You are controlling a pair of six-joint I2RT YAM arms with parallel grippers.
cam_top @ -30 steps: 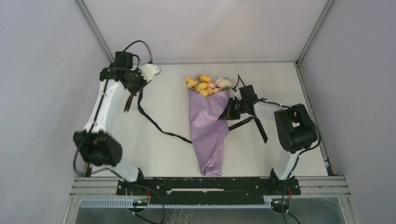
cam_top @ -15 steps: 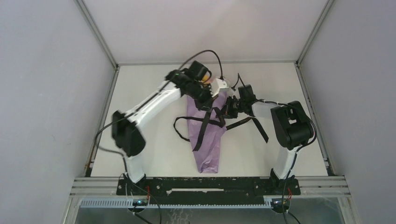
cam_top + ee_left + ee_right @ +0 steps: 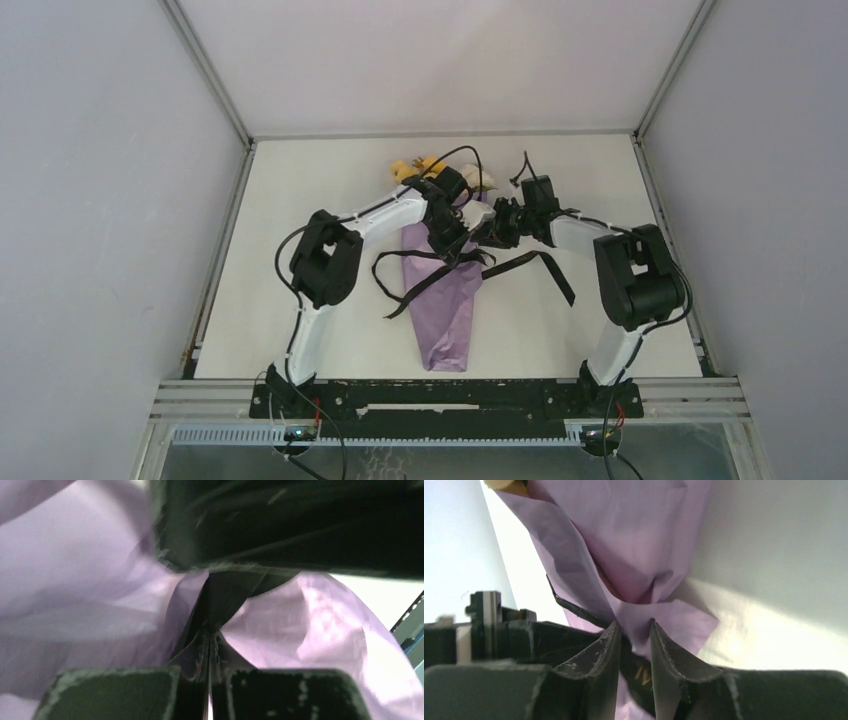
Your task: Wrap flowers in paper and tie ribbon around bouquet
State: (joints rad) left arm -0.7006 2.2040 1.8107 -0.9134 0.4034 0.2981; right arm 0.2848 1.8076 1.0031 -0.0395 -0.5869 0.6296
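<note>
Table: white, with the bouquet lying at its centre, narrow end toward the arm bases and wide end toward the far wall.

Paper: lilac, already rolled into a cone around the stems. Wrap step looks done. The cone is creased and pinched in about a third of the way down from the wide end, where both arms meet.

Ribbon: black. It crosses the cone just below the pinch, one loop sagging off to the cone's left and a long tail trailing right onto the table. It lies slack and no knot or bow shows, so I judge tying started but not finished. Left to do: cinch the ribbon round the cone and knot it.

Flowers: yellow blooms poke out at the wide end, partly hidden behind the left arm. Stems are hidden inside the paper.

Left gripper: reaches over the cone and is clenched. Its wrist view shows black ribbon nipped between the closed fingers, with lilac paper right behind.

Right gripper: at the cone's right edge by the pinch, with the jaws parted. A fold of paper and a dark strip sit in the gap, not visibly squeezed, so it reads as released.

Risk, as I judge it: with only one end held, the slack ribbon could slide off the cone.
</note>
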